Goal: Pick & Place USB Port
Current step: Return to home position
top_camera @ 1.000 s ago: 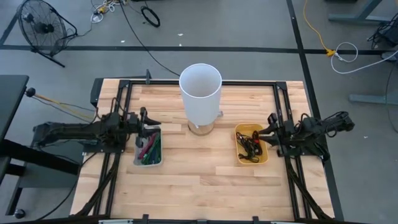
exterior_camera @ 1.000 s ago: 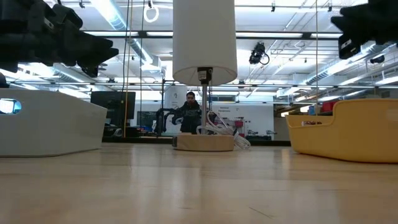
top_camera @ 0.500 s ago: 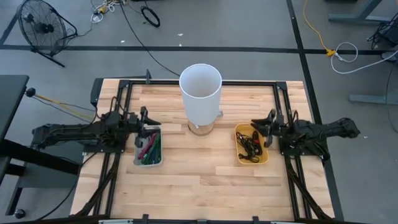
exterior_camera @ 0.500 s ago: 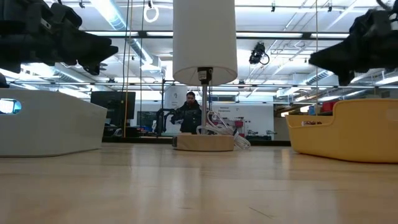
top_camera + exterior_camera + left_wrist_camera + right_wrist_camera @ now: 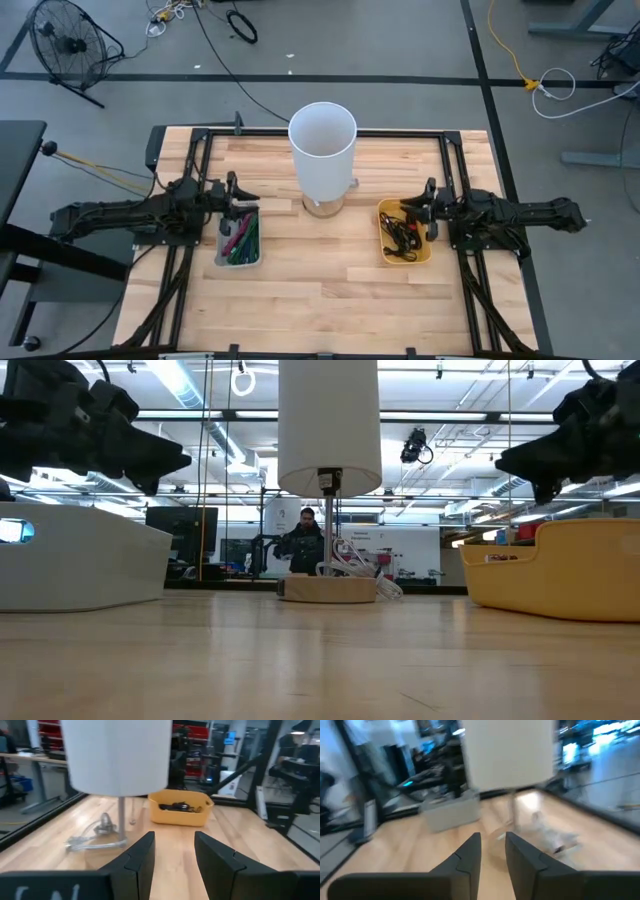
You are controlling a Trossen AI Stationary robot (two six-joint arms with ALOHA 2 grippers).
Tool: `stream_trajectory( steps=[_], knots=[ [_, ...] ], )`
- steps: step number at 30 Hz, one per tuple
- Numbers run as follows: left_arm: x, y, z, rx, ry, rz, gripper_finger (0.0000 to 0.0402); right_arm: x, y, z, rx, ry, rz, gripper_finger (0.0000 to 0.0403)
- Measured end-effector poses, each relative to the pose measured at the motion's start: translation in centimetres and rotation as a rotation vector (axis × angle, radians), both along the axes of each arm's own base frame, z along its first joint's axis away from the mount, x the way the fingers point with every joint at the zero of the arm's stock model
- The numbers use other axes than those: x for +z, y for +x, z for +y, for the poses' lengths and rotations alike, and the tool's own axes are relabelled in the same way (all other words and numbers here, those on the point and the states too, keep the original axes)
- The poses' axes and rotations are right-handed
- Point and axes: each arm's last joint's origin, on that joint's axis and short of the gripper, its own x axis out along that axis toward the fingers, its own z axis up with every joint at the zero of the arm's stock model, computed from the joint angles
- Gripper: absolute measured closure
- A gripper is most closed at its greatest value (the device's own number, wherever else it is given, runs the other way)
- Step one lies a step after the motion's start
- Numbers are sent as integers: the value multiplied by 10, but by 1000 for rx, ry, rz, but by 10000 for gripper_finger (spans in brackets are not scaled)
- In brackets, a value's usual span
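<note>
Wooden worktop (image 5: 330, 295), bare along its front edge; behind that strip two bins sit well apart, a gray bin (image 5: 221, 252) toward the left edge and a yellow bin (image 5: 405, 261) toward the right edge. The USB chargers lie sorted inside them: green and pink patterned chargers (image 5: 242, 238) in the gray bin, black chargers (image 5: 398, 232) with tangled leads in the yellow one. The left gripper (image 5: 238, 197) hangs in the air over the far end of the gray bin, its arm reaching in from the left edge. In the left wrist view its two fingers (image 5: 137, 862) are parted by a clear gap with nothing between them. The right gripper (image 5: 421, 208) hovers above the far right corner of the yellow bin, its arm stretched in from the right edge. Its fingers (image 5: 465, 857) stand a narrow way apart and carry nothing. Farther back, between the two bins and nearer the far edge, a table lamp (image 5: 322, 150) stands upright, with a white cylindrical shade (image 5: 328, 420) on a thin pole above a round wooden base (image 5: 328, 589) and a cord (image 5: 92, 837) lying beside the base. Beyond the far edge a person (image 5: 303, 542) in dark clothing is seen among desks and monitors, and a floor fan (image 5: 62, 38) stands off the worktop's far left corner
</note>
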Motion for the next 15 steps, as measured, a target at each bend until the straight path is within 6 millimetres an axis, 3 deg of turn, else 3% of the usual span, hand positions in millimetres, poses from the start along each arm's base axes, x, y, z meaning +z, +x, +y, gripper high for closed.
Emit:
stream_trajectory(
  steps=[15],
  knots=[
    [-1,0,1,31,-34,5,257,0,0,-1,-52,79,-11,311]
  ],
)
